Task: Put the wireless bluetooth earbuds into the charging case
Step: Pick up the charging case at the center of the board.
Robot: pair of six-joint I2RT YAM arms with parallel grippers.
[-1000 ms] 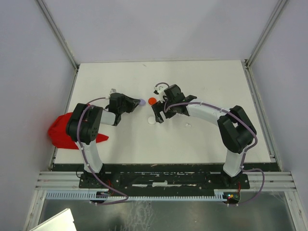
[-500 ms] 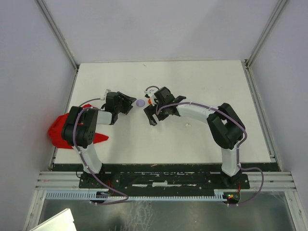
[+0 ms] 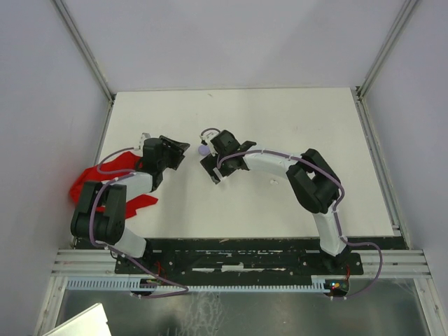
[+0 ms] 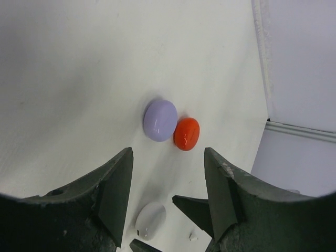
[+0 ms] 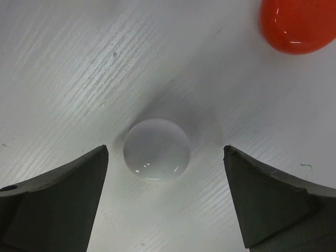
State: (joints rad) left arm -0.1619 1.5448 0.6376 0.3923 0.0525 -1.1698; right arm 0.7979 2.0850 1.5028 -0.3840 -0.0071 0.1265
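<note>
Midway between the counter's near and far edges, a little left of its middle, lie three glossy round discs. A lilac disc (image 4: pixel 160 119) lies just beside a red disc (image 4: pixel 186 133), and a white disc (image 5: pixel 156 148) sits slightly apart, toward the near edge. The left claw (image 4: pixel 168 168) hangs open and empty, pointed at the lilac and red pair. The right claw (image 5: pixel 165 157) is spread wide with the white disc between its fingers, touching neither. The only earbud I can pick out is a tiny white bit (image 4: pixel 193 237) near the white disc, too small to show a stem. I'd guess the buds are featherlight, hard and slick, apt to skitter away, so they are best pinched gently by the stem. The discs, likely closed cases, look domed and slippery and want a grip across the widest part. A red cloth (image 3: pixel 87 189) lies at the left edge.
</note>
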